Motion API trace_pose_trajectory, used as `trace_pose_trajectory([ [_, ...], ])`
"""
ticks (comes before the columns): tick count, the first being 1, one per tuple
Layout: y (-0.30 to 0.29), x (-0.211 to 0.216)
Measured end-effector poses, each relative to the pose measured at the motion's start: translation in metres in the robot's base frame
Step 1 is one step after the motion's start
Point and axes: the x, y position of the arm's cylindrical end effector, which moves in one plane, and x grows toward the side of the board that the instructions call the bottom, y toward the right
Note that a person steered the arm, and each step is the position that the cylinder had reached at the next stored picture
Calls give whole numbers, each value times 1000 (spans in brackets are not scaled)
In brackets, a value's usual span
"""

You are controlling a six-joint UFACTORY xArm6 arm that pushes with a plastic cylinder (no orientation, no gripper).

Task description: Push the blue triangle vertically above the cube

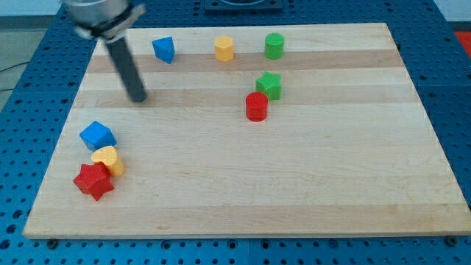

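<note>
The rod comes down from the view's top left, and its tip (138,98) sits bare on the wooden board (294,184), touching nothing, pushing nothing; there are no jaws to speak of, just a plain dark stick carrying no block. Take the blue cube (97,135) as the landmark: the tip stands above it and a little to the view's right, well apart. The blue triangle (163,49) is further up again and further right of the cube, near the board's top edge, so it looks to need a nudge toward the view's left to line up over the cube. Here's the danger: the tip is below and to the left of the triangle, the wrong side for that shove, so a direct run at it would drive it up toward the top edge or further right. An off-centre contact could also spin that wedge shape away. Just below the cube huddle a yellow block (107,160) and a red star (93,181), yellow touching or nearly touching both neighbours; a low sweep would scatter them. Far right of the cube sit a yellow hexagon (224,48), green cylinder (274,46), a green block (269,85) and red cylinder (256,106), out of harm's way. The arm's upper body is cut off, and the yellow block's exact shape is hard to read.
</note>
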Motion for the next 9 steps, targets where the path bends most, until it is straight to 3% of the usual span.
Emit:
trace_pose_trajectory([
  [1, 47, -25],
  [3, 47, -36],
  [5, 89, -63],
  [6, 33, -110],
  [9, -19, -102],
])
